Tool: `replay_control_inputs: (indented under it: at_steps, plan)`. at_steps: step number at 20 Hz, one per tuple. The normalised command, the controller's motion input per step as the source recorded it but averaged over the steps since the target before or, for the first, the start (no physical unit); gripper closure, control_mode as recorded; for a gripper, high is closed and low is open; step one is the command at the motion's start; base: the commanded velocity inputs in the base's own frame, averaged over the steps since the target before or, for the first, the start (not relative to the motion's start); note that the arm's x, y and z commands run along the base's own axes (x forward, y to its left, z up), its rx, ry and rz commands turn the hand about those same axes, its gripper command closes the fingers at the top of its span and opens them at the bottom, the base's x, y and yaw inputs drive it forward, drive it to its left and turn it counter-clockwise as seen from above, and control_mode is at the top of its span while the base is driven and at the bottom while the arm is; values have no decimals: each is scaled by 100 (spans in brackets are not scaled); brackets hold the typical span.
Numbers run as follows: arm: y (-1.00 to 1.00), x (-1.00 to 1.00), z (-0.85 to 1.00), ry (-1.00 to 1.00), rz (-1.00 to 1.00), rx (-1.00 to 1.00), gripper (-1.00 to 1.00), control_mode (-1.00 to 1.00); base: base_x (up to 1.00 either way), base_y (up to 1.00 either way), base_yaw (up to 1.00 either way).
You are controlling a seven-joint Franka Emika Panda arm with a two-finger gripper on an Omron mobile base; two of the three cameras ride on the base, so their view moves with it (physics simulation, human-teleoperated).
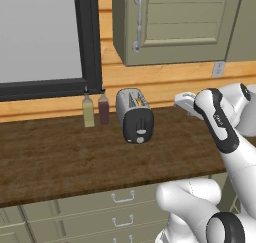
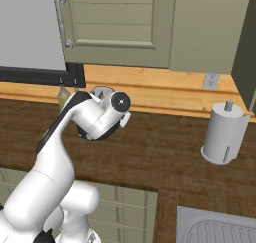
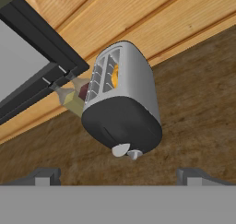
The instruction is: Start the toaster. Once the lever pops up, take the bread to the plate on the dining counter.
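One small rounded chrome toaster (image 3: 122, 101) stands on my brown wood-grain worktop (image 1: 55, 159), straight ahead of my end effector (image 3: 117, 177), whose fingers are spread wide and hold nothing. Its long axis runs away from me, glossy black end nearest. On that face sits the tiny pale grey lever (image 3: 120, 150). No writing is readable.

- toaster (image 1: 134, 115): chrome body, glossy black end face
- lever (image 3: 120, 150): pale grey
- bread (image 3: 115, 75): looked orange-tan in the slot, hard to tell
- two bottles (image 1: 96, 110): olive-yellow, dark red
- worktop (image 1: 60, 157): brown wood grain
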Motion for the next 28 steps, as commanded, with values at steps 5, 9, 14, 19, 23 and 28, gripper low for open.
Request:
replay_control_inputs:
  at_steps: [5, 9, 14, 19, 23, 28]
  plan:
    - [0, 0, 0, 0, 0, 0, -100, -100, 0, 0, 0]
    - [0, 0, 0, 0, 0, 0, -100, -100, 0, 0, 0]
    - [0, 0, 0, 0, 0, 0, -100, -100, 0, 0, 0]
    - [0, 0, 0, 0, 0, 0, -100, -100, 0, 0, 0]
    - [0, 0, 0, 0, 0, 0, -100, -100, 0, 0, 0]
    - [0, 0, 0, 0, 0, 0, -100, -100, 0, 0, 0]
